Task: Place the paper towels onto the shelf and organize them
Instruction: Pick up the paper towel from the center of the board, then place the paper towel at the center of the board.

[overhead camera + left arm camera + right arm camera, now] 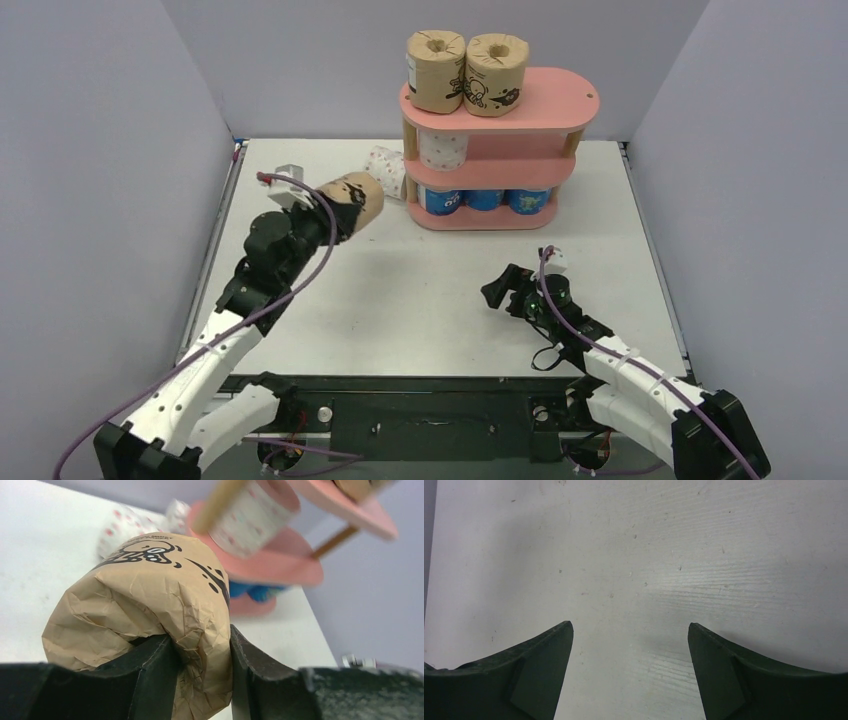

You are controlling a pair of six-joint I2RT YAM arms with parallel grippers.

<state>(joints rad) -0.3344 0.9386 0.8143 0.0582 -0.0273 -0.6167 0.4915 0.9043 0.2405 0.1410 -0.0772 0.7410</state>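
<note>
DESK: What does your left arm have?

OPERATOR: My left gripper (200, 642) is clamped on a brown paper towel roll (150, 590). Its black fingers (150, 675) pinch one end, so the kraft-coloured wrapper crumples into folds around them. Black cartoon print runs over the roll's curved side. I hold it off the table, left of the shelf and apart from it.

DESK: And the shelf?

OPERATOR: The pink shelf (560, 100) stands at the far middle of the table: three smooth oval boards on light wooden posts (409, 140). Two brown rolls (436, 70) stand upright side by side on the left half of the top board, puckered wrapper ends up. One white roll with pink dots (443, 148) stands at the left of the middle board. Three blue-and-white rolls (487, 199) fill the bottom board in a row. More white dotted wrapping (385, 172) lies on the table by the shelf's left end. I cannot tell whether it is one roll or two.

DESK: The right side?

OPERATOR: My right gripper (630, 630) hangs with its jaws spread wide and nothing between them. It is over bare table at the front right, well apart from the shelf.

DESK: The setting?

OPERATOR: A matte white table (430, 300), faintly grained and flecked with small marks, closed in by plain pale grey walls (100, 150) at left, back and right. Purple cables (330, 225) trail along both arms, which are fixed to a black mount (420, 415) at the near edge.
</note>
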